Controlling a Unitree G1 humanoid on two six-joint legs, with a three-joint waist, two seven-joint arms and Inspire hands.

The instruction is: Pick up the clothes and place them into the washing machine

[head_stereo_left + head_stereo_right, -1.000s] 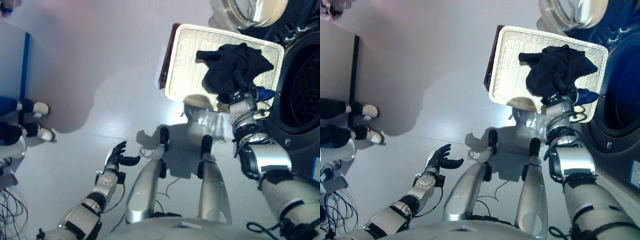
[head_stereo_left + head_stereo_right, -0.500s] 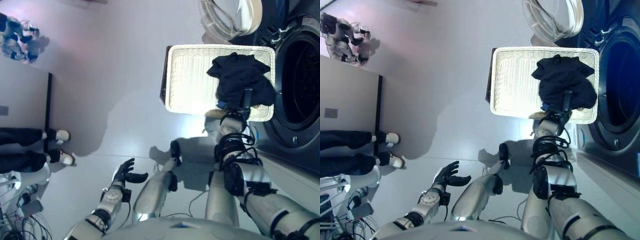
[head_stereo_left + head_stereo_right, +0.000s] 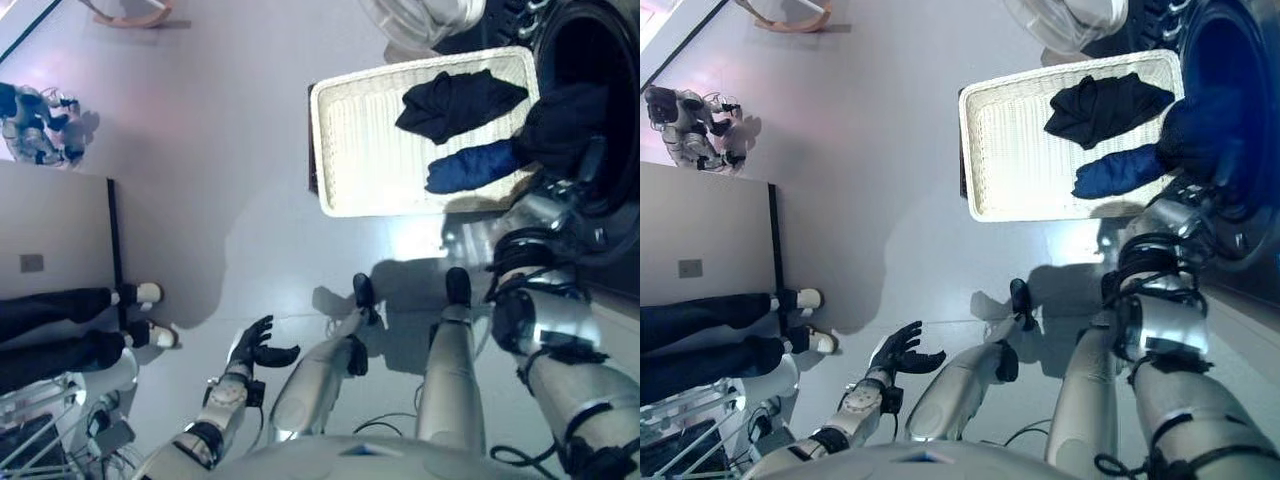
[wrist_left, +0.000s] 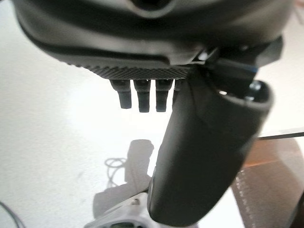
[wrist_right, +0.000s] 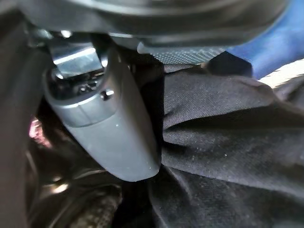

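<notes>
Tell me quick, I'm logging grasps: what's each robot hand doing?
Left robot hand: open, holding nothing.
Right robot hand: shut on a dark garment at the washing machine opening.

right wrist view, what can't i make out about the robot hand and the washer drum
- Right robot hand: only the thumb shows against the dark garment; cloth covers the fingers.
- Washing machine drum: dark, cut by the eye views' edge, so contents unreadable.
- White basket: the near part of its wall nearest the machine is hidden behind the held garment.

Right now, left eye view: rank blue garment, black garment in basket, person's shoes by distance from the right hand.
Right hand is at the washer opening.
1. Blue garment: basket's near-right corner, just beside the hand.
2. Black garment: basket's far side.
3. Person's shoes: far left on the floor.
</notes>
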